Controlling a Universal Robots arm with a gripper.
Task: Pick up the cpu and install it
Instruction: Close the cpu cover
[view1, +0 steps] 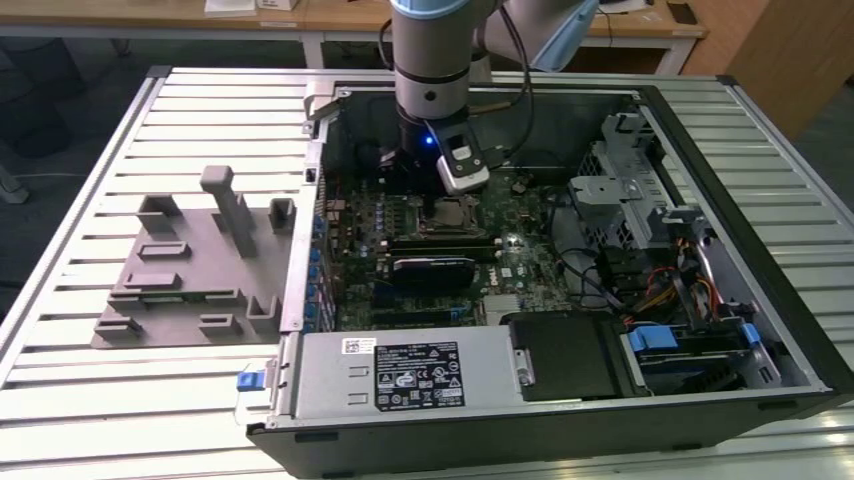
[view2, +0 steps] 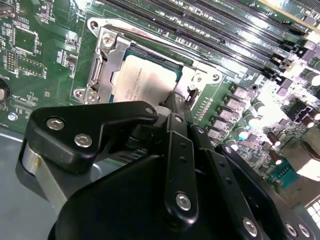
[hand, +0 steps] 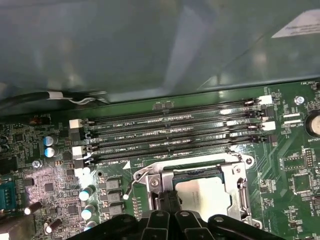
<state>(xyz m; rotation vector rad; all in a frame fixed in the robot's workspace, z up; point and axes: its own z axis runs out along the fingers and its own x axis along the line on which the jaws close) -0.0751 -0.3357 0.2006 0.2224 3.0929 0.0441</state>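
Note:
The cpu (view2: 147, 80) is a silver-topped square lying flat in the motherboard socket (hand: 239, 192), inside its metal frame. It also shows in the first wrist view (hand: 205, 195) and, small, in the exterior view (view1: 454, 212). My gripper (hand: 167, 200) hangs just over the socket, its black fingers (view2: 175, 145) drawn together, tips at the chip's edge. Nothing shows between them. In the exterior view the gripper (view1: 461, 190) hangs inside the open computer case (view1: 787, 330).
Memory slots (hand: 170, 135) run beside the socket. A black card (view1: 434, 270), the power supply (view1: 400, 375), a drive cage (view1: 627, 190) and cables (view1: 654, 290) crowd the case. Grey holder blocks (view1: 187, 270) sit on the slatted table at the exterior view's left.

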